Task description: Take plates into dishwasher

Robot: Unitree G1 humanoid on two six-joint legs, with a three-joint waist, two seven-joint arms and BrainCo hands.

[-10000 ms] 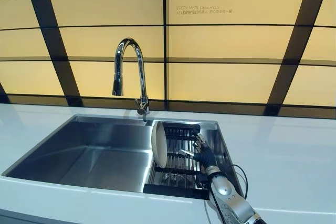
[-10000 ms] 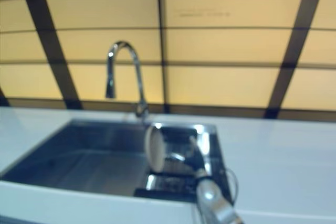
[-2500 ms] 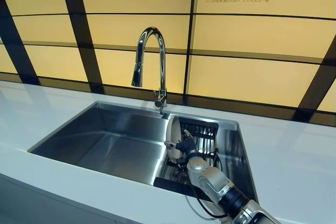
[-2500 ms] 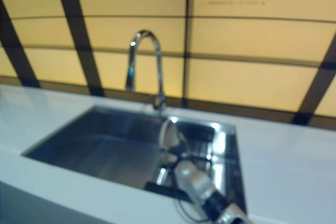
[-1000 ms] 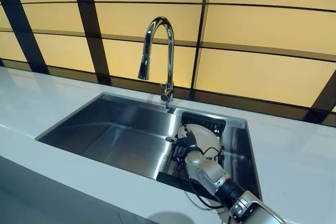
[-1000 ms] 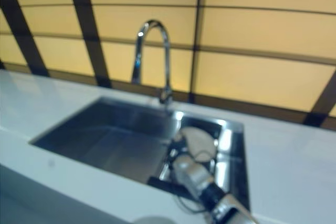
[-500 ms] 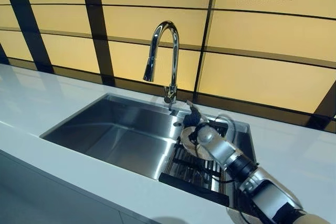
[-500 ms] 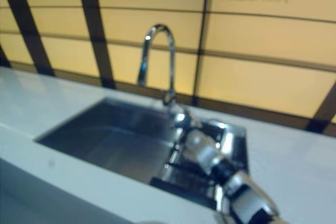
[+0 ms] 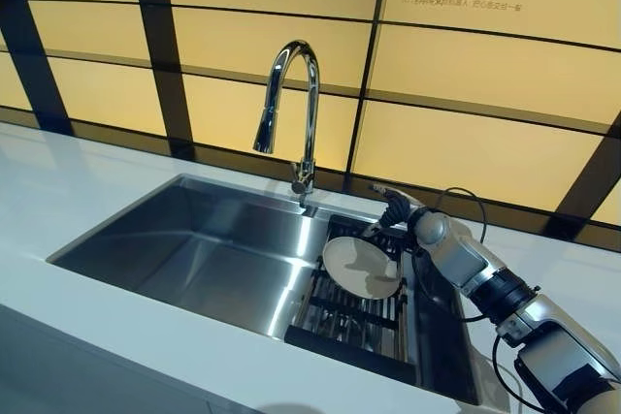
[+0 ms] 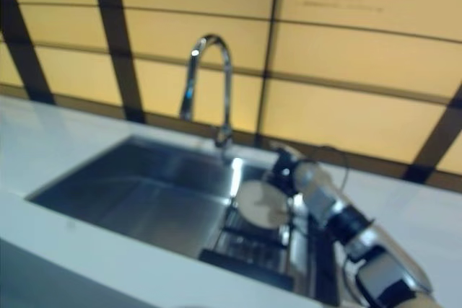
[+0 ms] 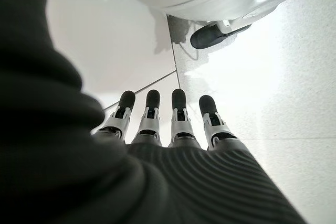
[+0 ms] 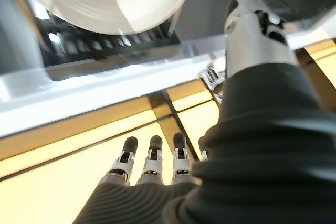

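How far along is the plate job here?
Nothing done: the white plate lies tilted on the sink rack; no dishwasher in view. The right hand hovers open by its far rim; the left hand idle, open. Grasping and carrying remain.

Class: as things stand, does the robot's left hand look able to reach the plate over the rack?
Probably not: the left hand shows only above floor, away from the sink, while the plate is at the right hand.
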